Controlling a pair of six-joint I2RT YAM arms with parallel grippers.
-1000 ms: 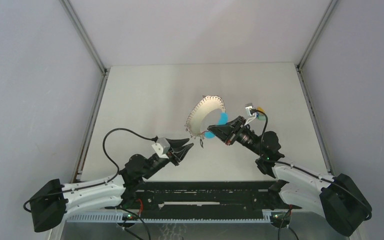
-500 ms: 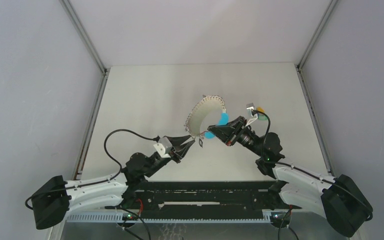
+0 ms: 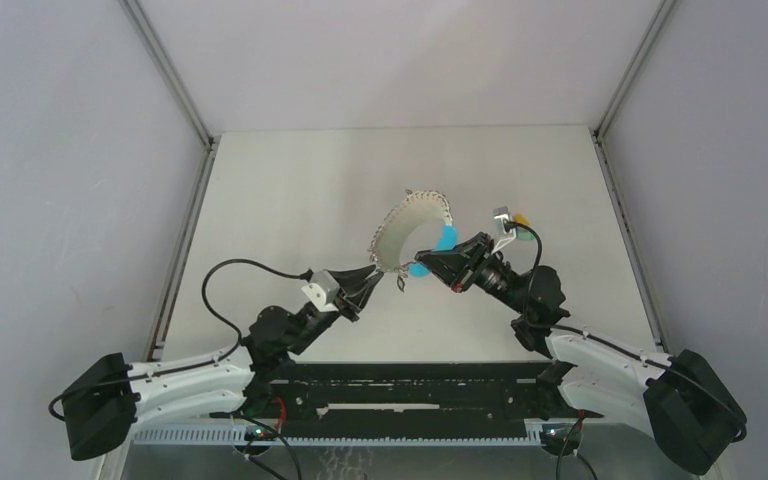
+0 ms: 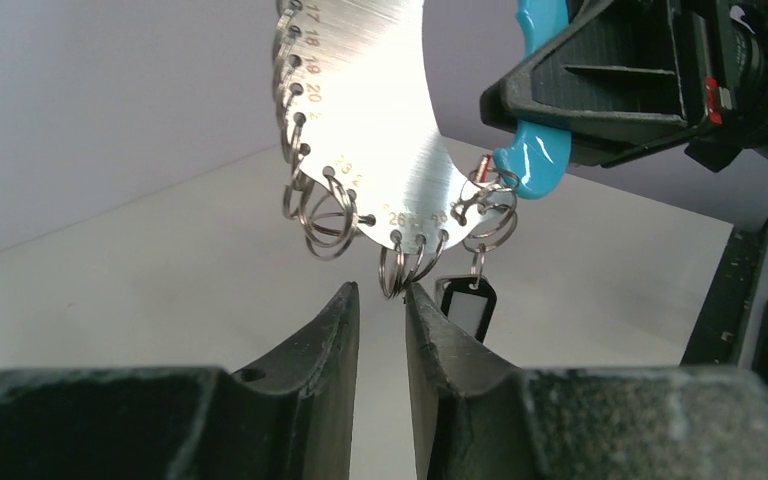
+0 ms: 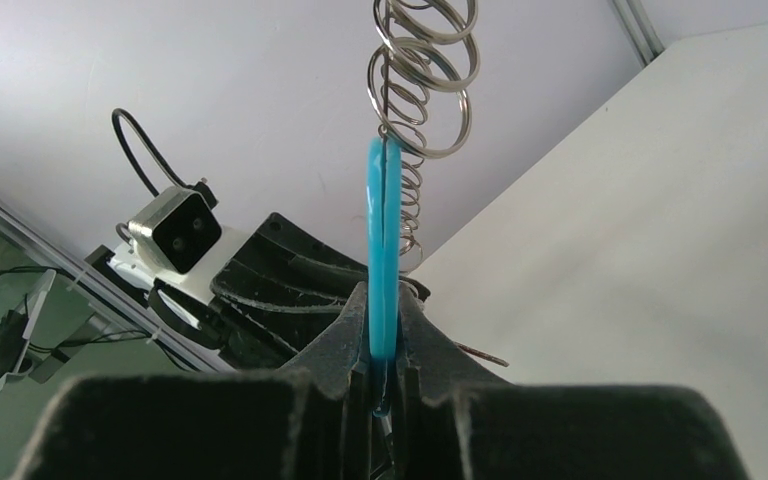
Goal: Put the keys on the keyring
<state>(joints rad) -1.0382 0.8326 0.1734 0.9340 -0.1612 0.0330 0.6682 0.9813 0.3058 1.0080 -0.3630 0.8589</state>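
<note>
The right gripper point(image 3: 424, 259) is closed tight on the cyan piece point(image 5: 382, 230) of the keyring point(image 3: 412, 222). It holds the ring upright and clear of the table point(image 3: 280, 190), near the table centre in the top view. From the grip, the grey metal band curves away toward 11 o'clock, with small split rings point(image 4: 401, 268) hanging along its lower edge. A black tag point(image 4: 467, 307) with a white window hangs at 4 o'clock of those rings. The left gripper point(image 4: 381, 292) sits at 7 o'clock of the keyring. Its fingers are parted by a narrow gap directly beneath the split rings, with nothing clamped between them. The yellow-orange key point(image 3: 520, 218) and the green key point(image 3: 527, 236) show at 3 o'clock of the keyring, just beside the right wrist camera point(image 3: 501, 216) and partly hidden by it.
</note>
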